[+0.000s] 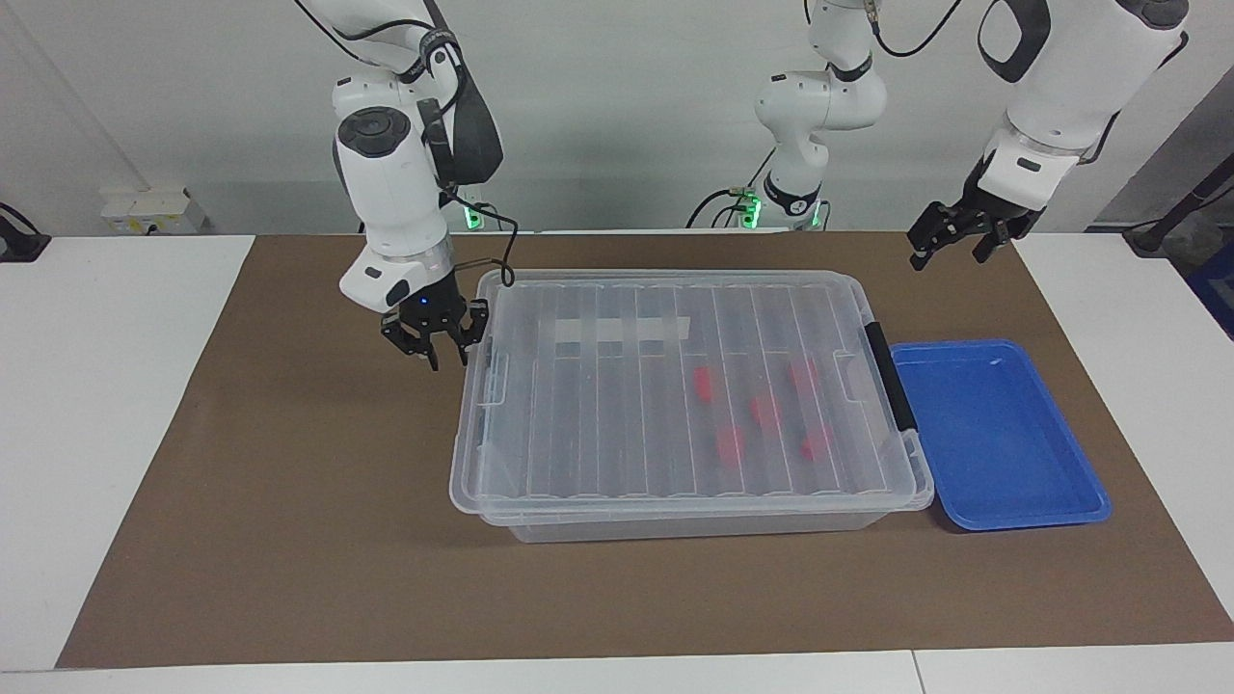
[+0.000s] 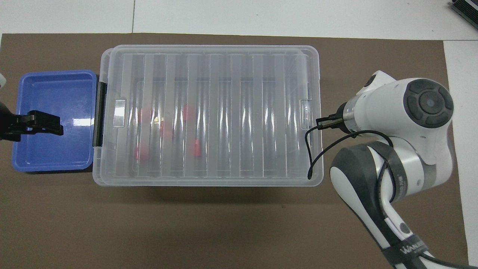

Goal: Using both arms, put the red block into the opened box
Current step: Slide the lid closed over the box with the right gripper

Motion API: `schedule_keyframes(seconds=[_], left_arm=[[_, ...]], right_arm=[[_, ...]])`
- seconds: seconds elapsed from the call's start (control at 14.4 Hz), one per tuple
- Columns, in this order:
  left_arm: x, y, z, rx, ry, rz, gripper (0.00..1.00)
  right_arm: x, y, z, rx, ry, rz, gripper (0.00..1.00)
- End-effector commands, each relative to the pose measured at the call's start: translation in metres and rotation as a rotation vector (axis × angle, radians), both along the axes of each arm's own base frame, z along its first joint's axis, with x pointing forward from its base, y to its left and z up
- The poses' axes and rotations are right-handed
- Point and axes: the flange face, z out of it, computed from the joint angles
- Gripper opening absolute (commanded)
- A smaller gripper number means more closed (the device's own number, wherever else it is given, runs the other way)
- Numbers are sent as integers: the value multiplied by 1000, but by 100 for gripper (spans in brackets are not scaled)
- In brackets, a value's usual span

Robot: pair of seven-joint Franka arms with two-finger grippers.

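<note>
Brown mat under ribbed clear box, red blocks apparently inside.

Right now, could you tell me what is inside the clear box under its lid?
Through the ribbed lid of the box, five red blocks show as blurred shapes, toward its black-handle end. The ribs and glare hide their exact poses and anything smaller.
</note>
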Motion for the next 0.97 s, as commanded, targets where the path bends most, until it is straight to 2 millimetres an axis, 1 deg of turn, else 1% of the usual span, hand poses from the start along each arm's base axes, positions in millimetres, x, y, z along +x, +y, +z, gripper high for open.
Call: schedule_keyframes(seconds=[0.0, 0.07, 0.35, 0.42, 0.55, 0.69, 0.76, 0.83, 0.9], left_arm=[[-5, 6, 4, -10, 1, 7, 100], [-5, 8, 4, -10, 3, 10, 100], [-6, 6, 4, -10, 3, 7, 100], [-6, 7, 4, -10, 3, 9, 100], [-5, 8, 4, -10, 3, 10, 100], [-5, 7, 4, -10, 3, 9, 100], [-6, 6, 4, -10, 3, 7, 100], [-6, 7, 4, -10, 3, 9, 100], [-5, 7, 4, -10, 3, 9, 100]], right_arm=[[-3, 6, 2, 18, -15, -13, 42], [-5, 13, 2, 17, -14, 0, 42], [-6, 16, 3, 19, -18, 6, 43], [-5, 16, 3, 19, -19, 7, 45], [-3, 13, 6, 20, -25, 4, 56], [-1, 1, 12, 19, -24, -23, 61], [0, -12, 17, 19, -27, -45, 70], [0, -26, 23, 20, -34, -69, 84], [0, -39, 30, 19, -37, -91, 95]])
